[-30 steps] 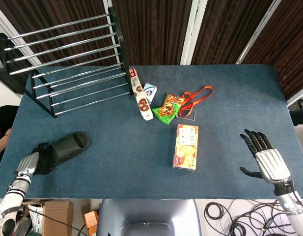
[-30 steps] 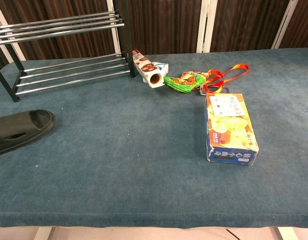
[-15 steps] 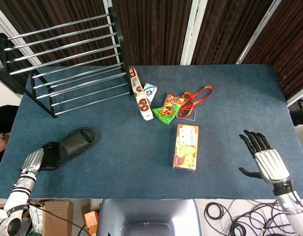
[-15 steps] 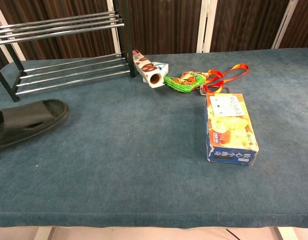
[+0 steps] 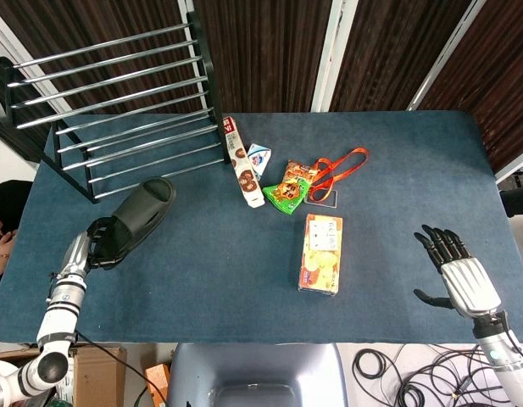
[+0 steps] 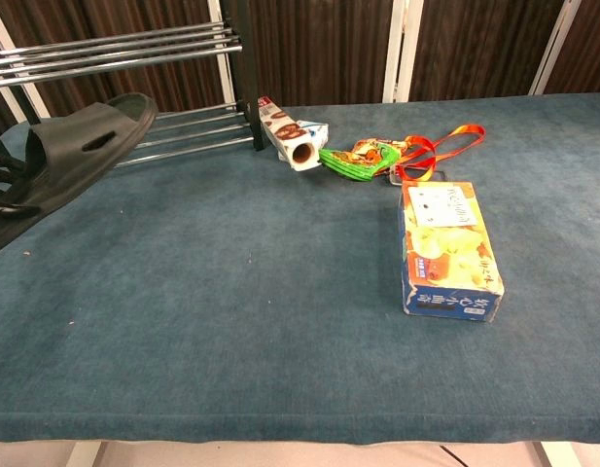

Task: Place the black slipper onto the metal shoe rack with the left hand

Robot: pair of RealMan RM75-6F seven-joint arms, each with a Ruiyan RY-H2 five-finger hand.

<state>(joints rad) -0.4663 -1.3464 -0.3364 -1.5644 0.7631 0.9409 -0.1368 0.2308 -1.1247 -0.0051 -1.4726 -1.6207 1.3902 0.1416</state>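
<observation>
The black slipper (image 5: 136, 219) is lifted off the blue table, toe pointing up and right toward the rack. My left hand (image 5: 96, 243) grips its heel end at the table's left side. In the chest view the slipper (image 6: 71, 156) hangs at the far left, its toe just before the lower rails, and only the left hand's fingers (image 6: 0, 181) show at the frame edge. The metal shoe rack (image 5: 117, 102) with chrome rails stands at the back left, also seen as the rack (image 6: 115, 58) in the chest view. My right hand (image 5: 460, 275) rests open near the front right edge, holding nothing.
A tall snack tube (image 5: 242, 161), a small white packet (image 5: 260, 158), a green snack bag (image 5: 288, 193), an orange lanyard (image 5: 337, 170) and a chip box (image 5: 320, 253) lie mid-table. The black rack post (image 5: 208, 59) stands by the tube.
My left hand has raised the slipper off the table and carried it forward and right toward the rack's lower rails. The right hand has stayed put.
</observation>
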